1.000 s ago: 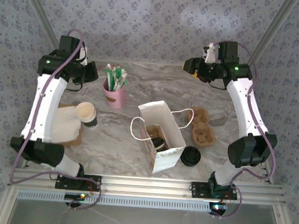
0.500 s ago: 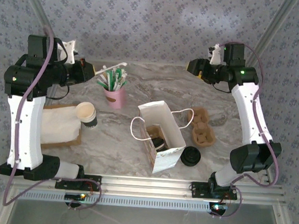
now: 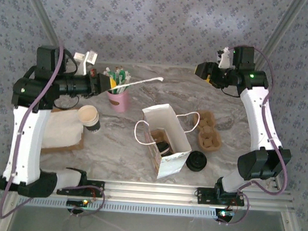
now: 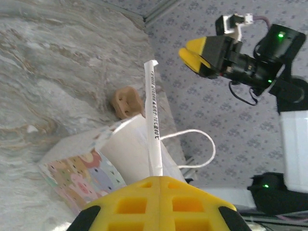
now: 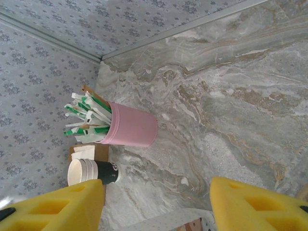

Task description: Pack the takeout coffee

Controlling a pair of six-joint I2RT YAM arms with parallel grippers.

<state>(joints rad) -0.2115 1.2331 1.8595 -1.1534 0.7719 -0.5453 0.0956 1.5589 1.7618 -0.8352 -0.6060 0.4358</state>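
Two grippers sit high in your overhead view, one at each side. Your left gripper [image 3: 102,83], at the upper left, is pinched closed on a paper-wrapped straw [image 3: 140,81]. The straw sticks out to the right above the pink cup [image 3: 118,99] of straws (in the left wrist view it runs up the frame from between the yellow fingers). Your right gripper [image 3: 201,70], at the upper right, has its fingers spread with nothing between them; its wrist view shows only the marble table [image 3: 114,152] and the edge of the paper bag in the gap. The takeout coffee [image 3: 163,147] sits inside the white paper bag [image 3: 170,165] at the centre of the frame, its dark lid visible through the open top. Left of the bag you have a stack of lidless cups [image 3: 88,116]. Right of it are a cardboard cup carrier [image 3: 208,131] and, lower, a stack of black lids [image 3: 197,161].
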